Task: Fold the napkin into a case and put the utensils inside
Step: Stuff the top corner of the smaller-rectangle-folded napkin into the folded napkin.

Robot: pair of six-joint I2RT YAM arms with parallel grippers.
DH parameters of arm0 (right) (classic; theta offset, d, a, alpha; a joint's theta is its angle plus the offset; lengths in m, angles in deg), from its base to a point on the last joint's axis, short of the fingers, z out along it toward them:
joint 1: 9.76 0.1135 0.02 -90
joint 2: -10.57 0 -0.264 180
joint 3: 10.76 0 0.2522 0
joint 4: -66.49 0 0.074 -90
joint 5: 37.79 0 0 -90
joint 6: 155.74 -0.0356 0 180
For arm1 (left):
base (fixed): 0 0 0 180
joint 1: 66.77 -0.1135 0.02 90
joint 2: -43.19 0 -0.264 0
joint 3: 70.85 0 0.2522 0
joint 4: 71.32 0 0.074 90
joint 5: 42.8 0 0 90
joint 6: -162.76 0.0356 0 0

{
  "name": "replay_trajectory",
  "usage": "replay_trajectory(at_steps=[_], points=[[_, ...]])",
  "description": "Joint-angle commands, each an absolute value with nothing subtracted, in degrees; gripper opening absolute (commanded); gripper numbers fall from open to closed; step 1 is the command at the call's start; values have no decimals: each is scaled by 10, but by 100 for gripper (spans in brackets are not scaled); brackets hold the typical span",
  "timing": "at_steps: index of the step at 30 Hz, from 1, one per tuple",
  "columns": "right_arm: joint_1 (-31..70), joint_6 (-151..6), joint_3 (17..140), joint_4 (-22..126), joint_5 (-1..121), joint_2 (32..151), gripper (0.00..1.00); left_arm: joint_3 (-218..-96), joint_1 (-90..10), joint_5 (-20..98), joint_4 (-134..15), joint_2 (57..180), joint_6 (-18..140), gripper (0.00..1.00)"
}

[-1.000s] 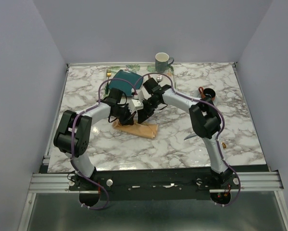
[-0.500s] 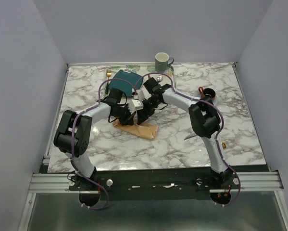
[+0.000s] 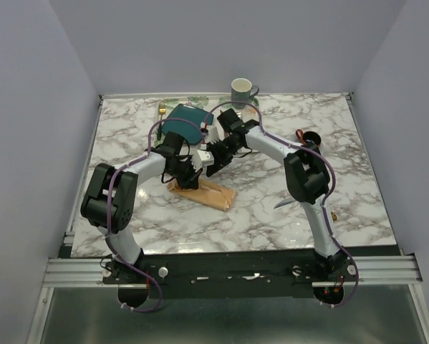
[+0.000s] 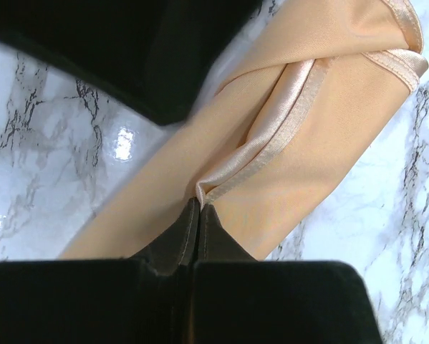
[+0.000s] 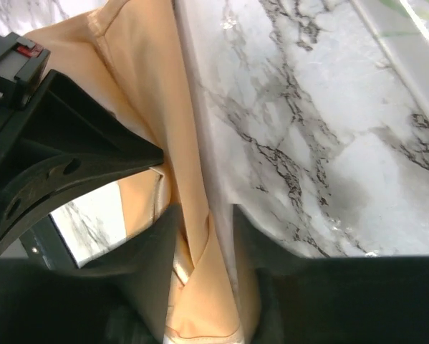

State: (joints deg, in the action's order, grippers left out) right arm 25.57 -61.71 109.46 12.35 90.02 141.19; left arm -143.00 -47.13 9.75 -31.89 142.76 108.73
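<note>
Pinching the hemmed edge of the napkin (image 4: 307,143), the left gripper (image 4: 200,209) is pressing its 2 fingers fully together on a small tuck of cloth partway along the strip. The napkin is lying as a long folded band on the marble table (image 5: 307,143), just in front of the teal plate (image 3: 183,123) and between the 2 arms. The right gripper (image 5: 200,218) is hovering just behind the middle of the same band with its fingers partly apart and nothing between them. The fold is looking loose and glossy, so the main risk, as I am judging it, is slippage. If either arm is pulling sideways while the other is clamping, the layers could slide open and the pocket could be lost. The 2 wrists are also working very close together, so a careless swing could knock one into the other or drag the whole strip across the marble. The silver-grey knife (image 3: 284,204) is lying well apart, near the right arm, and nothing is sitting inside the napkin yet; I am not making out the spoon.
</note>
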Motion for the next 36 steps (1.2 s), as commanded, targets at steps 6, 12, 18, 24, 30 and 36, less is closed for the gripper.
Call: replay_trajectory(at_steps=[6, 12, 18, 24, 30, 36], points=[[258, -620, 1108, 86, 964, 1422, 71, -1446, -468, 101, -304, 1441, 1081, 0], [267, -602, 1113, 69, 952, 1436, 70, -1457, -469, 97, -304, 1442, 1066, 0], [273, -601, 1108, 67, 962, 1443, 59, -1463, -469, 89, -306, 1436, 1052, 0], [278, -603, 1114, 68, 966, 1455, 58, -1469, -469, 85, -308, 1438, 1038, 0], [280, -594, 1117, 64, 962, 1458, 56, -1475, -468, 80, -314, 1441, 1023, 0], [283, -592, 1110, 68, 953, 1455, 48, -1474, -468, 80, -322, 1442, 1015, 0]])
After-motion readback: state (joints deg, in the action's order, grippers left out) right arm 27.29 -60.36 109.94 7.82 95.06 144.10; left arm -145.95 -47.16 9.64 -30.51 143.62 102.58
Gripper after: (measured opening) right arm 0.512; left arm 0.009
